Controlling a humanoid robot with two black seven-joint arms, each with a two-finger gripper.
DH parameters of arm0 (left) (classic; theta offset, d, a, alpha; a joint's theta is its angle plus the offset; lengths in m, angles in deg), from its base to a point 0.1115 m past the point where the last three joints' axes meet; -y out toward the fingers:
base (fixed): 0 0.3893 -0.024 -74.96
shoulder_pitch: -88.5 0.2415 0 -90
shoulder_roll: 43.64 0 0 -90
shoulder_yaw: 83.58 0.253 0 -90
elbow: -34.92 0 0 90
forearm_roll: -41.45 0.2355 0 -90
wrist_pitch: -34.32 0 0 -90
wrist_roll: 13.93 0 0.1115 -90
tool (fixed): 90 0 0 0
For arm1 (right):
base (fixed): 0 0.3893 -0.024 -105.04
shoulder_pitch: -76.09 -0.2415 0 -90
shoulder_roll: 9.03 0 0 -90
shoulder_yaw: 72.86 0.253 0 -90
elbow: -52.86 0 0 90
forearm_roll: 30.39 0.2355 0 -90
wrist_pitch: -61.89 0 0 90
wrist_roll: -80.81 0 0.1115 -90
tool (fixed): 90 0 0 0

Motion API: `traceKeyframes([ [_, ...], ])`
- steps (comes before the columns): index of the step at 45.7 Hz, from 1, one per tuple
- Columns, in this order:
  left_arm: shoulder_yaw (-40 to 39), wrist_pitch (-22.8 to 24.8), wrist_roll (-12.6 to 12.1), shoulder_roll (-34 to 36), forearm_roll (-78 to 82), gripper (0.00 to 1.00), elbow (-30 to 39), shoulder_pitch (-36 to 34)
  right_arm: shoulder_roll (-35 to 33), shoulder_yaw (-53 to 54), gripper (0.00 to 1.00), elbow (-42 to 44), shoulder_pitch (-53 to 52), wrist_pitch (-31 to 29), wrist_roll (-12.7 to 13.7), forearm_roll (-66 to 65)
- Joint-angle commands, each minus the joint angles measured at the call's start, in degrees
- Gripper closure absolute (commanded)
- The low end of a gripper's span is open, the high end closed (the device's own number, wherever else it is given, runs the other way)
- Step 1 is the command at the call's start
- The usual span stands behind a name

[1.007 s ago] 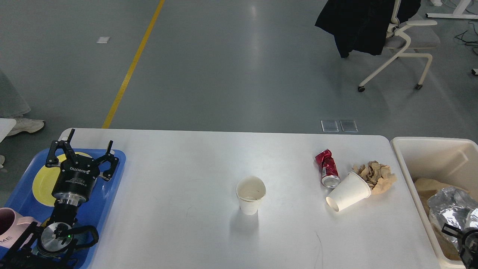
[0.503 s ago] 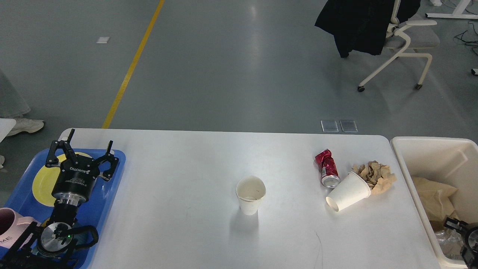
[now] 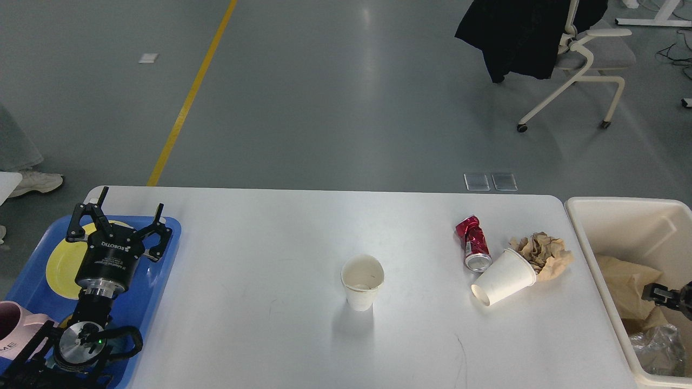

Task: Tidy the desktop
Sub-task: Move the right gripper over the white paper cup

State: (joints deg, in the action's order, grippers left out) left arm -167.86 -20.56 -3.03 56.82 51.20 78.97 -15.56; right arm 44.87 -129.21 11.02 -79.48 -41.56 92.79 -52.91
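Observation:
The white desktop (image 3: 259, 232) carries an upright paper cup (image 3: 362, 281) near its middle. Toward the right lie a tipped paper cup (image 3: 504, 276), a crushed red can (image 3: 474, 243) and a wad of crumpled brown paper (image 3: 543, 254), all close together. My left gripper (image 3: 128, 209) hovers open and empty over the blue tray (image 3: 162, 259) at the left. Only a small dark piece of my right gripper (image 3: 666, 295) shows at the right edge, above the cream-white bin (image 3: 621, 208); its fingers cannot be told apart.
The tray holds a yellow plate (image 3: 62, 259) and a pink mug (image 3: 11, 324). In the bin lie brown paper (image 3: 621, 286) and crumpled foil (image 3: 657, 348). An office chair (image 3: 584, 59) with a dark jacket stands beyond the table.
The crumpled foil, first high beside my right gripper, has dropped to the bottom of the bin. The right gripper has risen along the right edge. The left arm has not moved.

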Motion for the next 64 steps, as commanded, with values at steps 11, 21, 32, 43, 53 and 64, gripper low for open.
traceKeyframes([
  [11,0.0,0.0,0.0,0.0,0.0,0.04,0.0,0.1,7.4,-15.0,0.00,-28.6,-42.3,-29.3,0.3,-0.6],
  [21,0.0,0.0,0.1,0.0,0.0,0.04,0.0,0.1,9.3,-16.2,0.00,-47.4,-62.3,-27.2,0.0,2.9],
  [32,0.0,0.0,0.1,0.0,0.0,0.04,0.0,0.0,11.7,-19.0,0.01,-58.1,-76.2,-26.5,-1.2,10.5],
  [43,0.0,0.0,0.0,0.0,0.0,0.04,0.0,0.0,16.9,-23.4,0.01,-58.2,-80.8,-27.9,-9.2,11.7],
  [53,0.0,0.0,0.0,0.0,0.0,0.04,0.0,0.0,17.0,-22.8,0.00,-57.5,-80.7,-28.2,-9.1,11.6],
  [64,0.0,0.0,0.1,0.1,0.0,0.04,0.0,0.0,19.4,-17.2,0.01,-54.1,-77.8,-26.5,-9.1,13.6],
])
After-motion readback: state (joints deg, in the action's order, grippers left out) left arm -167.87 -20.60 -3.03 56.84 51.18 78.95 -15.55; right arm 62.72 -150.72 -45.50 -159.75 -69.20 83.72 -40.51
